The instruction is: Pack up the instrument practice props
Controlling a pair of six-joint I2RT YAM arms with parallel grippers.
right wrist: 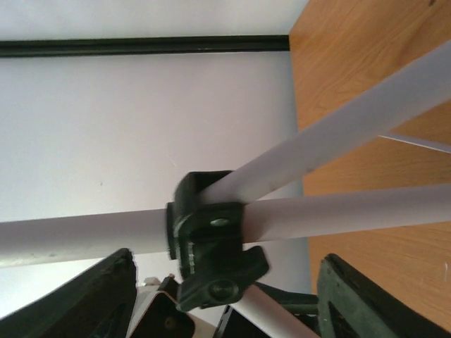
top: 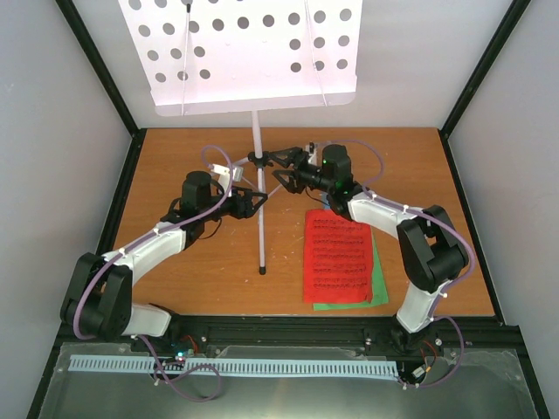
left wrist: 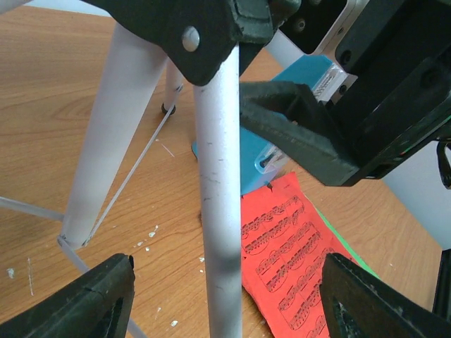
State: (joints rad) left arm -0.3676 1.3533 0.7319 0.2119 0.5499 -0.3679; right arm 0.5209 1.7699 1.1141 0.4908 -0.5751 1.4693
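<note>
Music stand (top: 260,244) is standing upright mid-worktop (top: 192,279) on its tripod, looking light, stiff, top-heavy and slick along the tubes; my left gripper (left wrist: 225,282) and right gripper (right wrist: 225,262) are hovering wide open astride it, clasping nothing; I am judging the black hub (right wrist: 211,232) the surest hold.

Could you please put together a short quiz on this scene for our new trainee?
1. True or false: the red page lies on top of the green page.
2. The left gripper is: A) open around a leg of the music stand; B) shut on a page; C) lifting the tray.
3. Fill in: the small metronome is ___ in colour.
Key: 1 true; 2 A; 3 blue.
</note>
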